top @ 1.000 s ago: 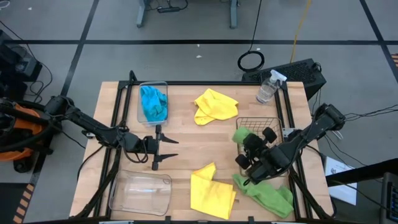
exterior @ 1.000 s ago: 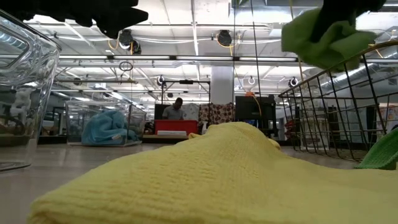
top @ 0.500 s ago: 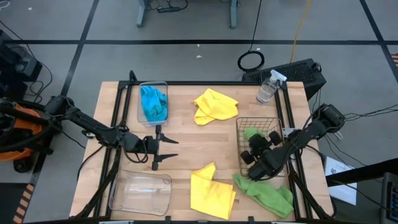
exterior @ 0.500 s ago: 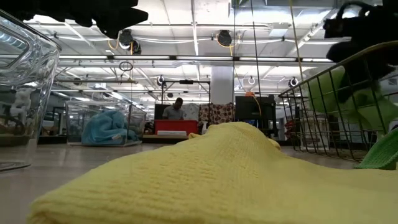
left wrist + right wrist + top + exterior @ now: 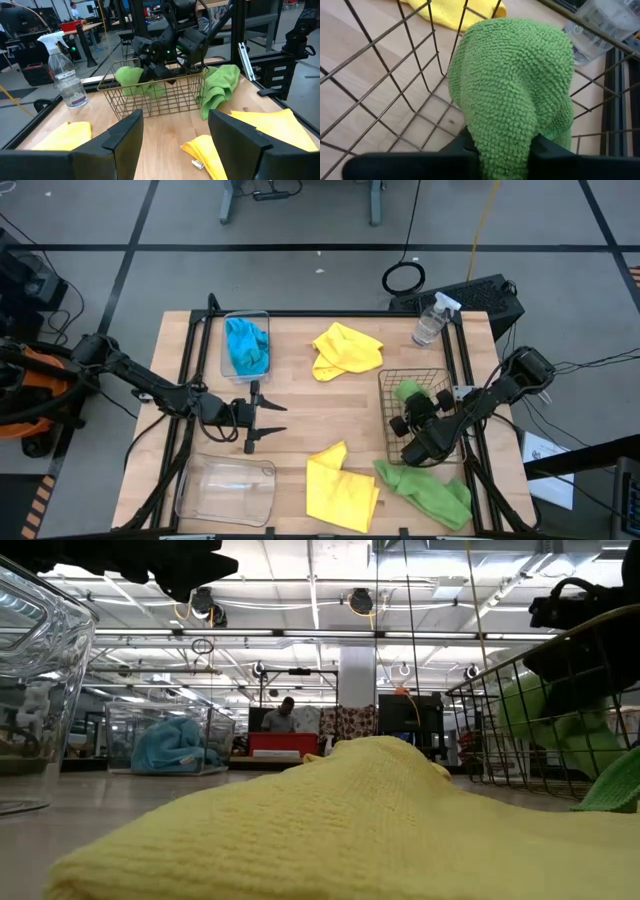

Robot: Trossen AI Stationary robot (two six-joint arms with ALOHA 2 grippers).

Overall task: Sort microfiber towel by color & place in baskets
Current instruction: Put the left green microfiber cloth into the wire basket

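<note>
My right gripper (image 5: 414,418) is down inside the dark wire basket (image 5: 390,442), shut on a green towel (image 5: 407,391); the low view shows that green towel (image 5: 560,725) behind the basket's wires. A second green towel (image 5: 428,492) lies on the table near the basket's near side. Two yellow towels lie flat, one far (image 5: 346,348), one near (image 5: 340,485). Blue cloth (image 5: 246,345) fills the far clear tub (image 5: 226,330). The near clear tub (image 5: 225,488) holds nothing. My left gripper (image 5: 262,418) waits open over bare table at centre left. My right gripper pinches a bunched part of the green towel (image 5: 506,131) between its two fingers (image 5: 454,149), coming slanting down from the table's near right. The bunch bulges forward past the fingertips inside the wire basket (image 5: 395,75). Whether it touches the basket floor, I cannot tell.
A clear spray bottle (image 5: 430,320) stands at the far right corner, just beyond the basket. Black frame rails run along the table's left and right sides. Bare wood lies between the two yellow towels at the table's middle.
My right gripper has carried the green towel from above the basket's left rim toward the table's right and down into the wire basket, still shut on it. The towel, earlier above the rim in the low view, now sits behind the wires.
</note>
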